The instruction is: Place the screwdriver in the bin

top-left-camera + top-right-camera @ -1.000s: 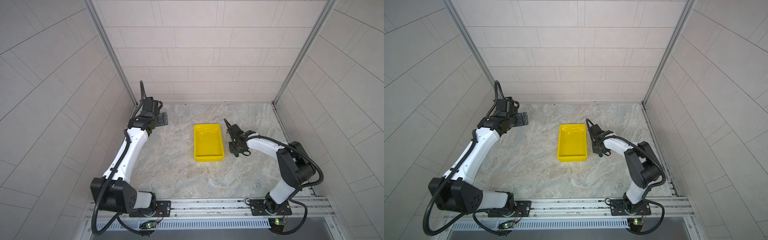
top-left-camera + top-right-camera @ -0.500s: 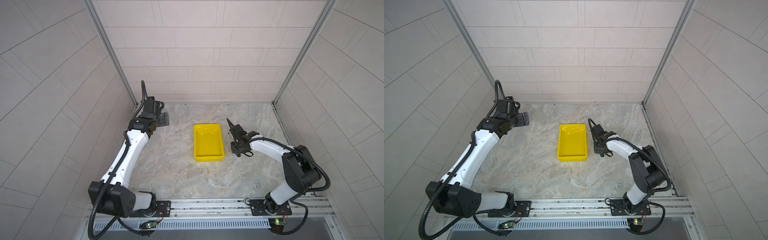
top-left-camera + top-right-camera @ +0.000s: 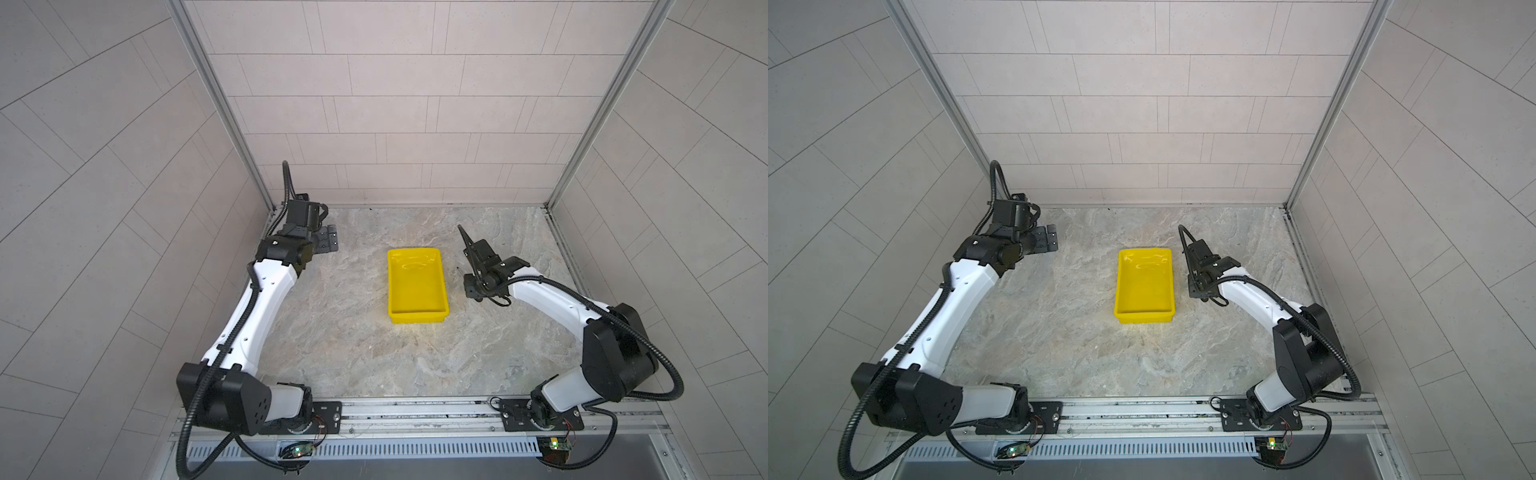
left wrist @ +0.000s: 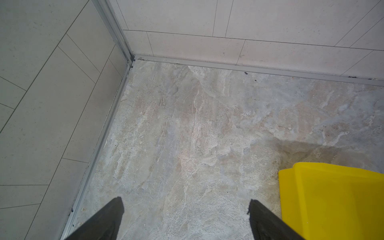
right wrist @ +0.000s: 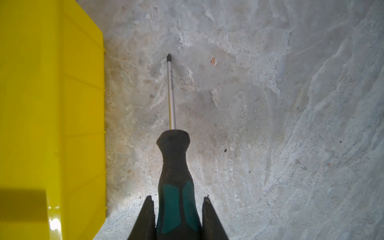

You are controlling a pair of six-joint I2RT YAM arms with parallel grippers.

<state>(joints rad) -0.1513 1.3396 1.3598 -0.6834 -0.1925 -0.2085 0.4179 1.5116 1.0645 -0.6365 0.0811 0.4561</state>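
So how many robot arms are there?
2. The left arm stretches along the left side, toward the back. The right arm is just right of the yellow bin, holding the screwdriver. None seem hidden.

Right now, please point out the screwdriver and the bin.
screwdriver (image 5: 175,164): right wrist view, on the handle.
bin (image 3: 417,286): in a top view, on its bare floor.

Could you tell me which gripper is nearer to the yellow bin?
Right. The right gripper, holding the screwdriver, is just beside the bin; the left gripper is well away on its other side.
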